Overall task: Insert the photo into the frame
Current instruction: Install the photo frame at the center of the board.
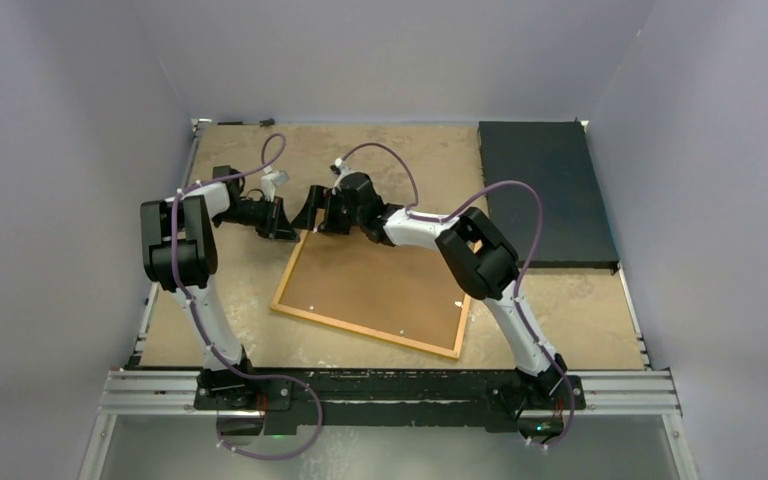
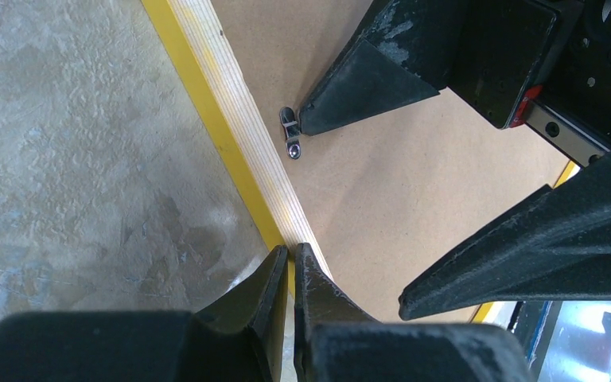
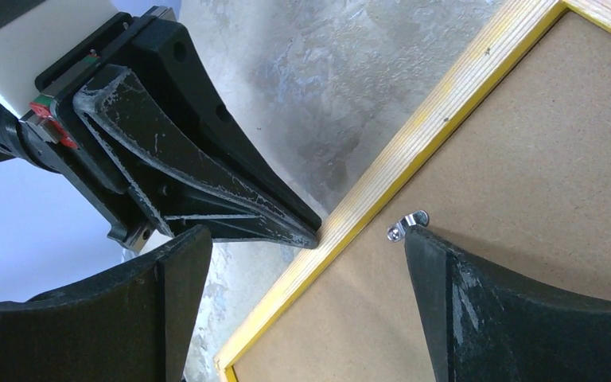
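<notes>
Lying reverse side up on the surface (image 1: 260, 150), the frame (image 1: 360, 329) has a brown backing board (image 1: 375, 285) set within its yellow-edged wooden border. The left hand (image 2: 290, 253) is pinched fully shut with nothing between its fingers, its tips down at the border's outer yellow edge near one corner. The right hand (image 1: 310, 222) is spread wide and grips nothing. The border runs between its fingers, and one fingertip (image 3: 430, 251) sits just beside a small metal clip (image 3: 408, 223) on the board.
</notes>
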Action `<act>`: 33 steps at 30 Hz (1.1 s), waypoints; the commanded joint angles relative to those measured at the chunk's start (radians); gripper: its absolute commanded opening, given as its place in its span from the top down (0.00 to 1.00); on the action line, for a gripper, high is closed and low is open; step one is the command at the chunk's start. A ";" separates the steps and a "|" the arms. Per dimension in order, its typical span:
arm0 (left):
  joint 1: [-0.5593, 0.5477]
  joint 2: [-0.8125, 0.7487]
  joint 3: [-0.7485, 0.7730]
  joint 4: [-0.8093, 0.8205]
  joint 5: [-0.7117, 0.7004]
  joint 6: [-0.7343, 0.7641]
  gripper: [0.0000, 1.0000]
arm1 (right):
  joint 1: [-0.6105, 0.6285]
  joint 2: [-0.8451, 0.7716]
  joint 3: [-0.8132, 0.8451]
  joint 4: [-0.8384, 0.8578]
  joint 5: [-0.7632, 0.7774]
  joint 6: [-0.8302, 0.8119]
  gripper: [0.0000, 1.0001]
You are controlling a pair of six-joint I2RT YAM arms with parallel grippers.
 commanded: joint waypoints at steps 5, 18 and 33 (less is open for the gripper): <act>-0.006 0.009 -0.026 -0.019 -0.088 0.066 0.97 | 0.012 0.040 0.053 -0.022 0.008 -0.001 0.07; -0.006 0.008 -0.017 -0.030 -0.081 0.073 0.97 | 0.020 0.056 0.057 0.017 -0.057 0.028 0.07; -0.004 0.006 -0.011 -0.044 -0.078 0.082 0.97 | 0.017 0.072 0.085 0.050 -0.217 -0.016 0.07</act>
